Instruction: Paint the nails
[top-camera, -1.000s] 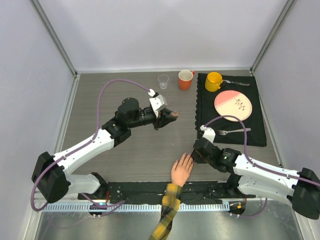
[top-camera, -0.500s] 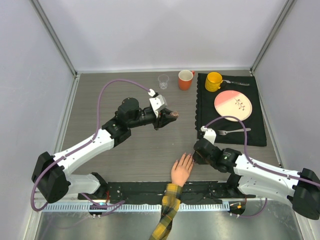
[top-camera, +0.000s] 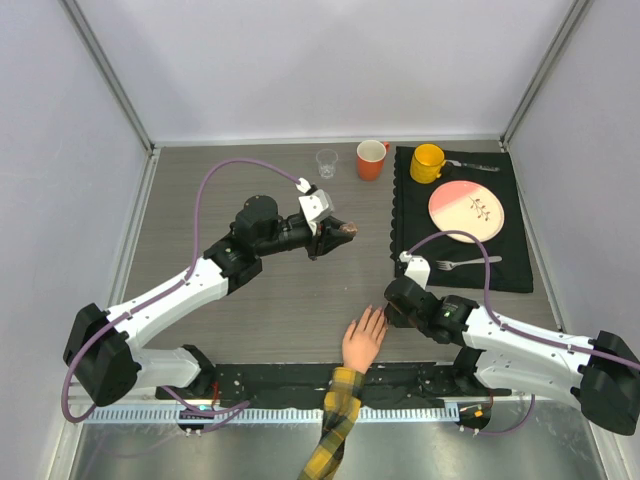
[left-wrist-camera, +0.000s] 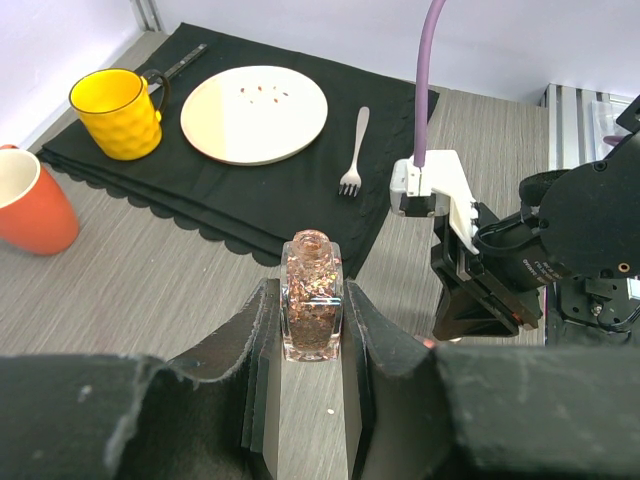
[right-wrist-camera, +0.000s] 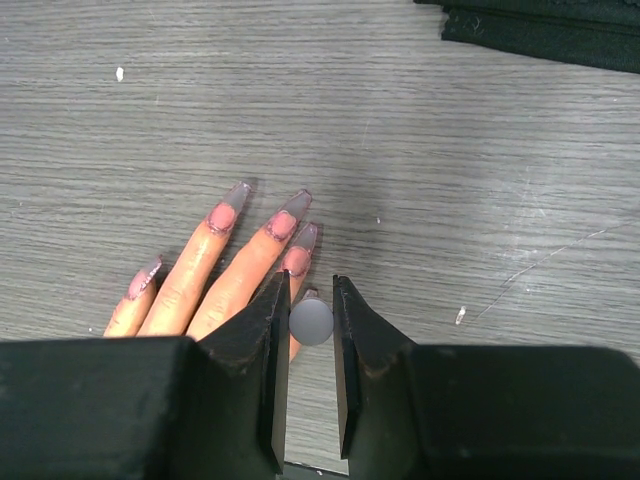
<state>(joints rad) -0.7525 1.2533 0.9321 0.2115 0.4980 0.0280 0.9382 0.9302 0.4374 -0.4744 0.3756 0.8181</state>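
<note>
Three pale walls, grey wood-grain table, pink nails

Robot lab test cell. Plain pale walls box in three sides, with metal frame posts at the far corners. Grey wood-grain table has two white-and-black arms bolted at its near edge: left arm and right arm, each trailing a purple cable. Ridged mounting rail runs along the near side. Props look staged. Black placemat far right carries a yellow mug, pink plate and fork. Orange mug and clear cup stand just left of it. Fake hand in a plaid sleeve pokes in from the near edge.
</note>
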